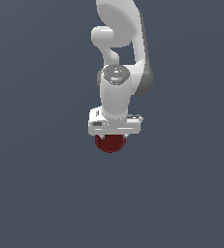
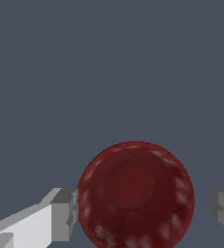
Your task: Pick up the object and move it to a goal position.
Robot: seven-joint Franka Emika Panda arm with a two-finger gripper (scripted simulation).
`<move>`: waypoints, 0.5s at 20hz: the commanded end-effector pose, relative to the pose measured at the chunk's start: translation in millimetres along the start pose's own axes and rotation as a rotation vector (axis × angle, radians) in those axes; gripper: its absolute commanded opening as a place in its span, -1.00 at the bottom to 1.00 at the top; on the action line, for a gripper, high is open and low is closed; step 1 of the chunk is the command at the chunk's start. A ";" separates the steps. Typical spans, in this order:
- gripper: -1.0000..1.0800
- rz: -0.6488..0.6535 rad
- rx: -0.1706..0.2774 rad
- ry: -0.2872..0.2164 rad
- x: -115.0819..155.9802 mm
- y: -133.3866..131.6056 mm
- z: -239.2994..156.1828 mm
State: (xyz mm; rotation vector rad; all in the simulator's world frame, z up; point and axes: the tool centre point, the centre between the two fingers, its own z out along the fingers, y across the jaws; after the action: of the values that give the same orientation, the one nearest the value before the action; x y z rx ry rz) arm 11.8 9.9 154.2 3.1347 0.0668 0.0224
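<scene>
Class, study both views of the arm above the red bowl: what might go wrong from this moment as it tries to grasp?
1. The bowl presents a smooth upturned rim, so closing fingers may slide off it.
2. One finger looks nearer the bowl than the other, so the gripper may push it sideways.

The exterior view faces the arm [image 1: 118, 72] from afar; the wrist view looks closely down, both sharing the bowl [image 2: 135, 193].

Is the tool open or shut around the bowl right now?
Open. In the wrist view the tool has a finger on each side of the red bowl, with a gap on one side.
</scene>
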 end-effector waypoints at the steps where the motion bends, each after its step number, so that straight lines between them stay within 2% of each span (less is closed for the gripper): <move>1: 0.23 0.000 0.000 0.000 0.0 0.0 0.0; 10: 0.23 -0.021 0.003 0.013 3.4 -0.1 -4.2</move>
State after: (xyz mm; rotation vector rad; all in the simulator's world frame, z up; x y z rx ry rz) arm 14.9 10.0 158.2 3.1370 0.0960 0.0410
